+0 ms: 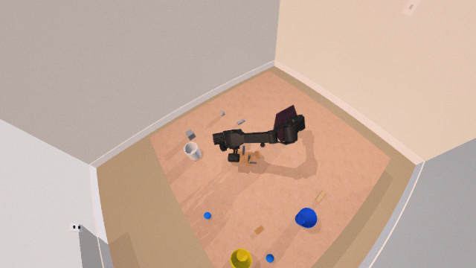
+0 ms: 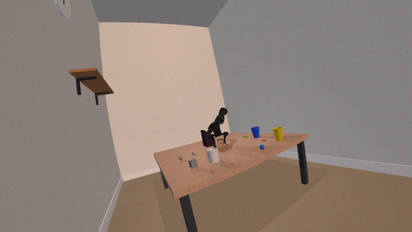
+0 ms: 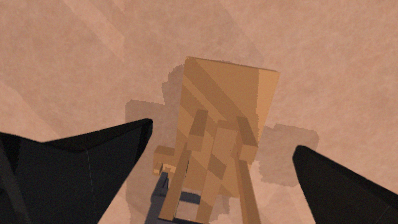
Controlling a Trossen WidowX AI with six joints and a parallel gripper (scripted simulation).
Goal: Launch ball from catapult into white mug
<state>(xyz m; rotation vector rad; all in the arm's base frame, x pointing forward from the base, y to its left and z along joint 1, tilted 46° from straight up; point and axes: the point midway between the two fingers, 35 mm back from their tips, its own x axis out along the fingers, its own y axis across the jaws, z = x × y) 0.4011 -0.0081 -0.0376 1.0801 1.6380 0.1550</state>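
Observation:
The small wooden catapult [image 1: 246,158] [image 2: 222,148] [image 3: 227,82] stands near the middle of the table. Its cup [image 1: 257,153] is on the side away from the white mug [image 1: 193,152] [image 2: 213,155], which stands upright left of the catapult in the top view. In the wrist view my gripper [image 3: 222,138] is open and empty, with one finger on each side of the catapult and none seen touching it. A small dark ball [image 1: 262,144] lies beside the catapult's cup end; it is out of the wrist view. The catapult's load cannot be made out.
A grey cube [image 1: 190,134] [image 2: 193,163] is beside the mug. A grey ball [image 1: 222,113] and a small grey block [image 1: 241,121] lie behind. A blue cup [image 1: 306,218], a yellow cup [image 1: 241,259], blue balls [image 1: 207,215] [image 1: 270,258] and wooden blocks [image 1: 259,230] [image 1: 320,196] are farther off.

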